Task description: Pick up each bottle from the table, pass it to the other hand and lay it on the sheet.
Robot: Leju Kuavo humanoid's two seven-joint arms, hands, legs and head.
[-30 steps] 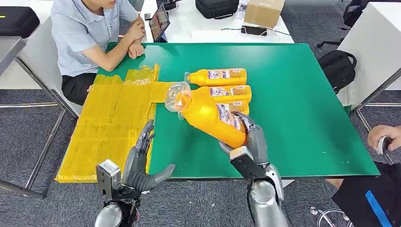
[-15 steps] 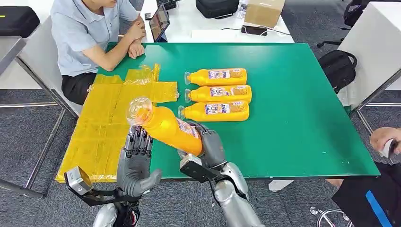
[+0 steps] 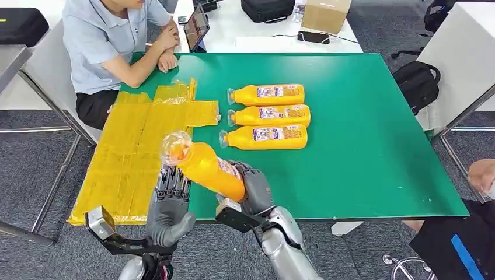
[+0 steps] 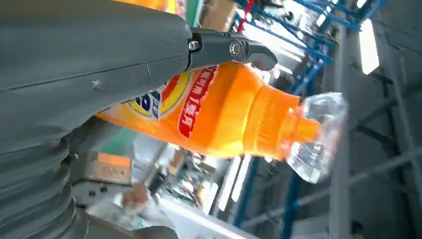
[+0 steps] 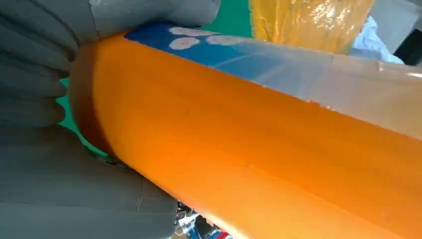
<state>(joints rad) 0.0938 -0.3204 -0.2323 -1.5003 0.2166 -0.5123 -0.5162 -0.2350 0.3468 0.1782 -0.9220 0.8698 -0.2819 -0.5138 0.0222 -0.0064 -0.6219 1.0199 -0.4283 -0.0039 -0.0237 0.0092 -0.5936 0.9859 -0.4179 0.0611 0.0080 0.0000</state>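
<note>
My right hand grips the base of an orange bottle with a clear cap, held tilted above the table's front edge, cap toward the yellow sheet. The right wrist view has the bottle close up in the right hand. My left hand stands just below the bottle's neck with fingers straight up against it, not wrapped round it. In the left wrist view one of the fingers lies across the bottle. Three more orange bottles lie in a row on the green table.
A person sits at the table's far left corner with arms resting on it, next to a tablet. Another person's hand is at the right edge. A bag and a box stand on the white table behind.
My right hand carried the bottle left from over the row to my left hand, then lowered it slightly. The left hand turned upright and its fingers now touch the bottle.
</note>
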